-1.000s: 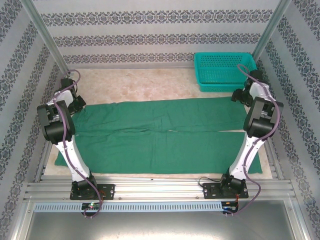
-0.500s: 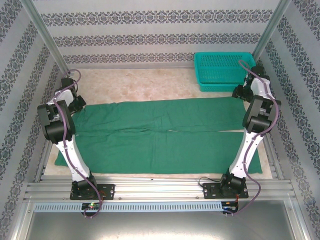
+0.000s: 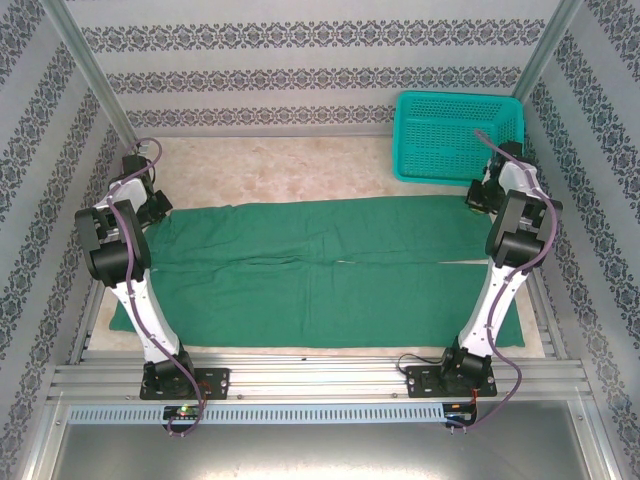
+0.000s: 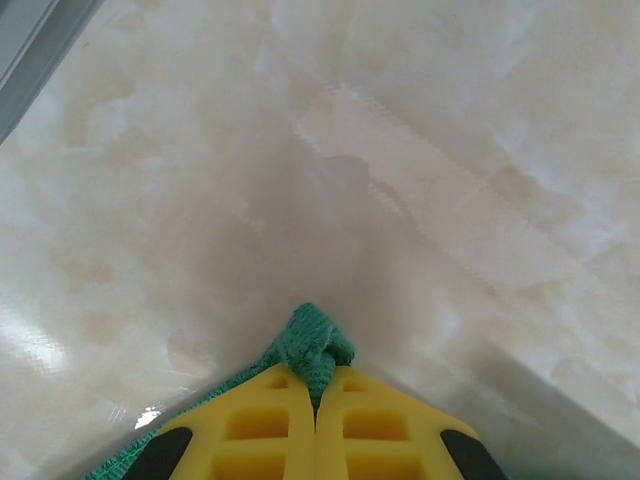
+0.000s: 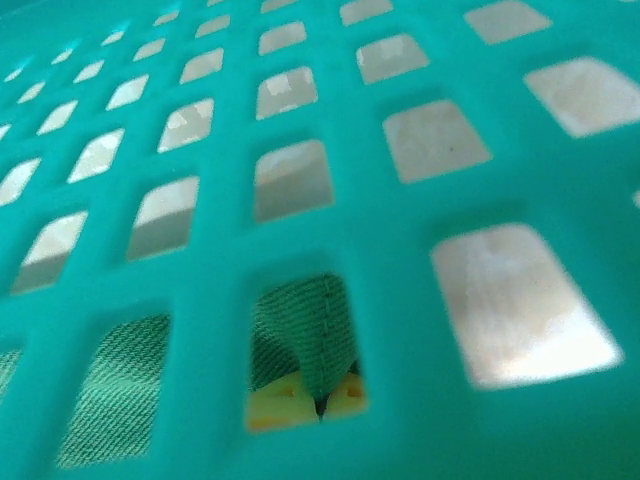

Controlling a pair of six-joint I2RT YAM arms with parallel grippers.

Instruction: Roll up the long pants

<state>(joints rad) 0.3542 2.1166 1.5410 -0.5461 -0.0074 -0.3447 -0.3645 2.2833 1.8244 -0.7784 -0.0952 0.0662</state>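
The long pants (image 3: 320, 270) are lying flat across the table (image 3: 280, 165), the two legs running side by side from left to right. The left gripper (image 4: 317, 378) is pinching a bunched corner of the green cloth at the far left end, its yellow fingers (image 4: 285, 395) pressed together with the fabric poking out between the tips. The right gripper (image 5: 322, 402) is doing the same at the far right end — jaws closed on a seamed edge of the pants — but it is working right against the teal basket (image 3: 455, 135), whose mesh is sitting between the wrist camera and the fingers.

Judging by the two matched grips, the arms are taking the far edge in order to fold that leg over the near one before rolling. Doing it well probably means lifting both ends together and level and holding the cloth lightly taut so that it is not sagging in the middle. It also means drawing the right end away from the basket first — a snag in the mesh could drag the basket along or pull the hem loose.
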